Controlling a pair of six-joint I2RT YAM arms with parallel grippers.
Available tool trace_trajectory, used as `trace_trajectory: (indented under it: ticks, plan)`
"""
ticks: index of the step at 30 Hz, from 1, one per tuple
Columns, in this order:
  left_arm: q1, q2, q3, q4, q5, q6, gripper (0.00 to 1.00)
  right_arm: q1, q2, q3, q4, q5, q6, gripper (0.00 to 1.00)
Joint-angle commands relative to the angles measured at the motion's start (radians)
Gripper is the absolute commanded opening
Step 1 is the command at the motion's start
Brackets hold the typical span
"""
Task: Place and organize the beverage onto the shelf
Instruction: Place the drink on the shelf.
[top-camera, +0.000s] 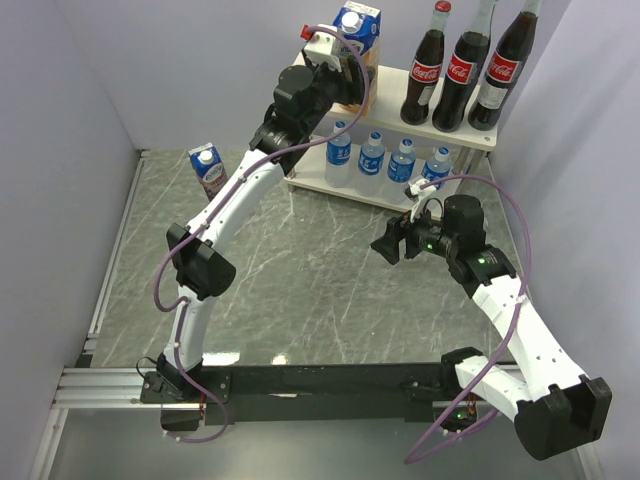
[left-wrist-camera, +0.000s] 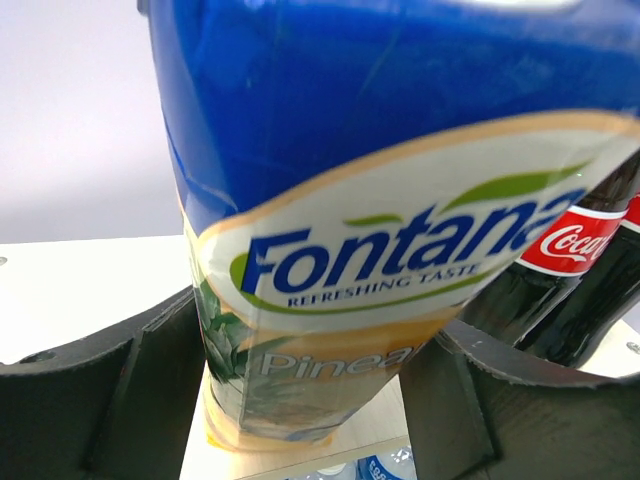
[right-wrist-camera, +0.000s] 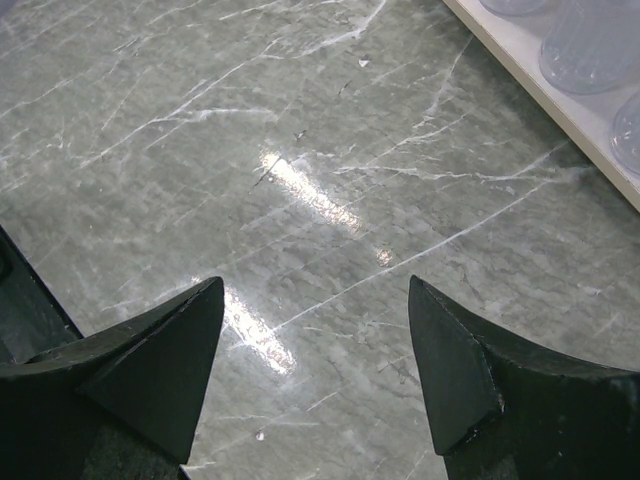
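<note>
Carton (left-wrist-camera: 400, 150) reads "Fontana Refreshing Taste"; bottle (left-wrist-camera: 572, 246) beside it reads Coca-Cola.

"Fontana Refreshing Taste" on juice carton (left-wrist-camera: 380, 200); "Coca-Cola" on bottle (left-wrist-camera: 573, 246)

Pale lavender walls (top-camera: 60, 120) close in a grey-green marbled tabletop (top-camera: 300, 280); a bright glare (right-wrist-camera: 300, 195) of overhead light sits on it.
</note>
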Motion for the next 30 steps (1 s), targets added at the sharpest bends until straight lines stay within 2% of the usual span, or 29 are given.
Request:
trace_trajectory:
  ticks: [1,30]
  plan:
    - [-0.008,-0.032,0.088,0.200,0.001,-0.005,0.74,-0.005,0.000,0.007,0.018,-0.003,0.004,0.80]
    - [-0.012,0.027,0.112,0.238,-0.032,-0.012,0.76,-0.005,0.000,0.009,0.012,0.000,0.002,0.80]
